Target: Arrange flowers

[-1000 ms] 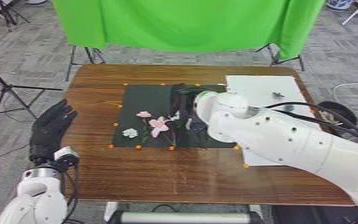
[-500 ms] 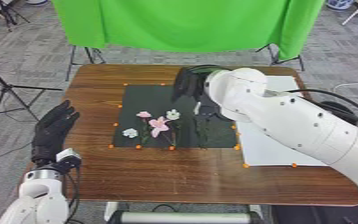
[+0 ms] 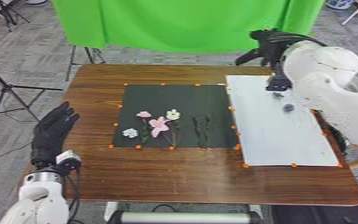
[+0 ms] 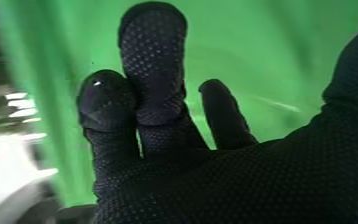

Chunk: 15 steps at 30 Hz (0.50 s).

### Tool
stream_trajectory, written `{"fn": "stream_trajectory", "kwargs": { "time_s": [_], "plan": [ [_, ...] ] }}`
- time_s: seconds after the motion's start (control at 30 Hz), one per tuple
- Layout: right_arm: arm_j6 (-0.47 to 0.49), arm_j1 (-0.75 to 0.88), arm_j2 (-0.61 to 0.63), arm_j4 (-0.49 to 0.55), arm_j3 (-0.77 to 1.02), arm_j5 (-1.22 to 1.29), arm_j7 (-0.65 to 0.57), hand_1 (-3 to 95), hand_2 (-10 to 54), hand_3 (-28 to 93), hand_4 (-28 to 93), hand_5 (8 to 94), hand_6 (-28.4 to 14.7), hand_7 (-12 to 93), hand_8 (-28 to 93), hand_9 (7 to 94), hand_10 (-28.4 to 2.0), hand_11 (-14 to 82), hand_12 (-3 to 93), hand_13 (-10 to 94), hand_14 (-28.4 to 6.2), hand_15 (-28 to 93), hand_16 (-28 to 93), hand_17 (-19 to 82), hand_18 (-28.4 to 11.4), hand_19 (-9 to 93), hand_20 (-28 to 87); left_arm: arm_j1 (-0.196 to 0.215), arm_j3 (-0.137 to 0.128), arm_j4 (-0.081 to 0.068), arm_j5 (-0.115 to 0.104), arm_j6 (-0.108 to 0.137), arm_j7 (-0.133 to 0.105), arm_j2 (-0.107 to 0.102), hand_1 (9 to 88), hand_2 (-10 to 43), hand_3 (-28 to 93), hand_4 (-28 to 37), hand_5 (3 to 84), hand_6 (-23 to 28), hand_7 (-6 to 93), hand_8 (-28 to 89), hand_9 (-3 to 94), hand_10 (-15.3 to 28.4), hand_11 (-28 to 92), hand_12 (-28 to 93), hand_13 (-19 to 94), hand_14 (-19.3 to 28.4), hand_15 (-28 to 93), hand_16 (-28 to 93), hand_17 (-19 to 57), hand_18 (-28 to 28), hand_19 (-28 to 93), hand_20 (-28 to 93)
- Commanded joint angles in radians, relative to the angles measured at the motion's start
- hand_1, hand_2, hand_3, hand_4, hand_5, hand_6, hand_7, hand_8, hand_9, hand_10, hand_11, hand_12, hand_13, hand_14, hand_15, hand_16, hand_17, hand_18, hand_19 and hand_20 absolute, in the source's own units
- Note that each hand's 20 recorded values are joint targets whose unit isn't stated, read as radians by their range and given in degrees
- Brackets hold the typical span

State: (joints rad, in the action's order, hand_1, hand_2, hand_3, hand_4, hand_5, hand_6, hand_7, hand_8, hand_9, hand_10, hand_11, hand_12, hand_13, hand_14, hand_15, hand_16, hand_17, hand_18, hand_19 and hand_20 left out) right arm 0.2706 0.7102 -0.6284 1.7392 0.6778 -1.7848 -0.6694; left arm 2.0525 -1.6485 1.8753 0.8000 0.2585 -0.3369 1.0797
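Note:
On the black sheet [image 3: 171, 97] in the head view lie a pink flower [image 3: 143, 114], a white flower [image 3: 173, 114], a larger pink flower [image 3: 159, 123], a pale flower [image 3: 130, 133] and a dark green stem piece [image 3: 202, 131]. Two small dark pieces, one of them here [image 3: 288, 107], are on the white sheet [image 3: 286, 140]. My right hand [image 3: 278, 45] is above the white sheet's far end, open and holding nothing. The right wrist view has this right hand [image 4: 202, 180] with its fingers extended. Over the table's left side, my left hand [image 3: 53, 131] is open, apart from the flowers.
Small orange markers [image 3: 246, 165] run along the edges of both sheets on the brown table [image 3: 193, 182]. Beyond the far edge hangs a green cloth [image 3: 189, 25]. A tripod [image 3: 7, 87] stands on the floor at the left.
My right hand has moved right and away from the black sheet, uncovering the white flower and the green stem piece. The left hand has stayed in place.

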Motion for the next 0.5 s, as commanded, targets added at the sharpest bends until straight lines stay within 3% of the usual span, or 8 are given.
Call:
{"fn": "stream_trajectory", "kwargs": {
  "time_s": [0.03,0.2,0.5],
  "plan": [
    [0.078,0.181,0.112,-0.075,0.076,-0.027,-0.086,9.8,-9.5,56,-20,31.1,-3.1,0,-3,35.0,-27.0,2.3,11.2,79,-10.8,58,23,51,-20.7,92,41,0.009,-0.002,0.006,0.003,0.006,0.003,0.010,44.3,-9.5,68,-15.7,45.8,-2.2,19.8,-11,40.0,10.1,19,9,36,12.6,20,-2,11.8,8.9,3,21],
    [0.074,0.216,0.115,-0.089,0.076,-0.055,-0.100,11.1,-9.5,57,-20,35.2,-1.4,2,-4,41.2,-26.5,4.2,11.8,82,-9.3,58,24,54,-19.1,93,41,0.006,-0.001,0.004,0.004,-0.001,0.002,0.010,44.3,-9.5,68,-15.6,45.9,-2.1,19.9,-11,40.0,10.1,19,9,36,12.7,20,-2,11.8,8.9,3,21],
    [-0.015,0.243,0.093,-0.120,0.063,-0.053,-0.100,16.5,-9.5,59,-18,39.7,-0.8,6,-5,50.9,-24.1,6.2,13.3,84,-7.4,60,24,57,-17.8,93,44,0.006,0.006,0.005,0.006,0.000,0.006,0.010,44.1,-9.5,68,-15.7,46.0,-2.1,20.0,-11,40.0,10.1,19,9,36,12.6,20,-2,11.8,8.9,3,21]
  ]
}}
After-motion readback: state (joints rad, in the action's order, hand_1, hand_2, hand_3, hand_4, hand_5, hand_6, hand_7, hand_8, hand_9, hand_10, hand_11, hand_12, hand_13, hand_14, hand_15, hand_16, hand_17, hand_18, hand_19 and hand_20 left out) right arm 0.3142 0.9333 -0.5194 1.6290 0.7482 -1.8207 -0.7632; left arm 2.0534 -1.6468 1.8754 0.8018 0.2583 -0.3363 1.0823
